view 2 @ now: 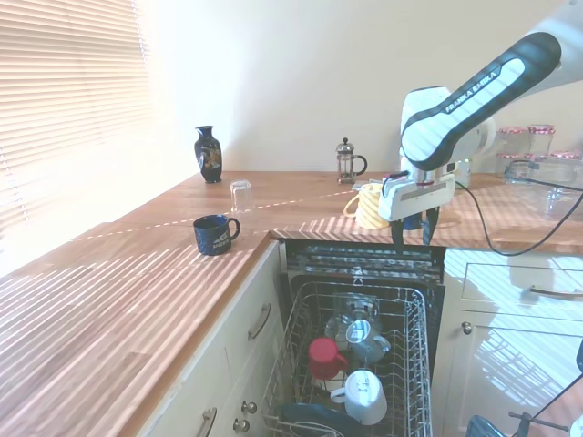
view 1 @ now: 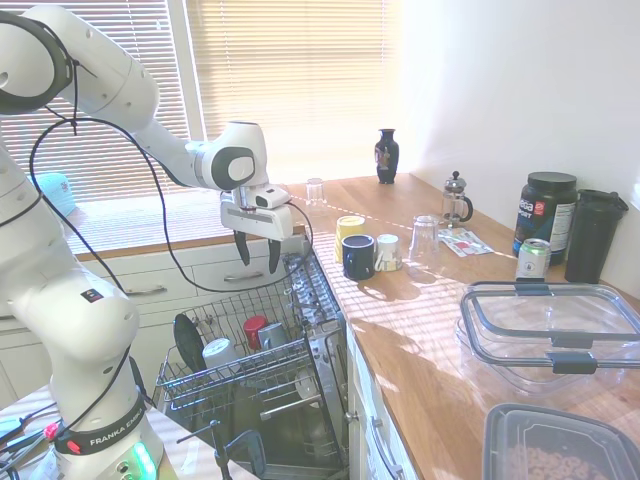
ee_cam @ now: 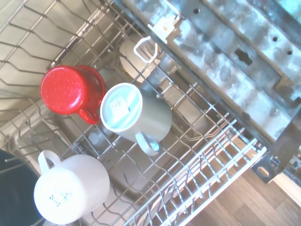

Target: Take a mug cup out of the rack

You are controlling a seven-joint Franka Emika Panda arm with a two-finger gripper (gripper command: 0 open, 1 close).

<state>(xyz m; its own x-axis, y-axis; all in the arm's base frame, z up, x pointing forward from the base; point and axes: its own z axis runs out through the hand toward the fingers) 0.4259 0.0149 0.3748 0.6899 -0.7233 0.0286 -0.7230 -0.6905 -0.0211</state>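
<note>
Three mugs sit upside down in the rack, all below the gripper, which hangs in the air above the rack's back end with its fingers apart and holding nothing. In the wrist view the grey mug lies closest under the camera, the red mug just beside it and touching or nearly so, and the white mug a little apart from both. Each stands on its rim, long axis upright, base toward the gripper. The grey mug's handle points out sideways, away from the red one. Judging from this, the move turns on a straight descent, fingers spanning the grey mug's body across from the handle.
</note>
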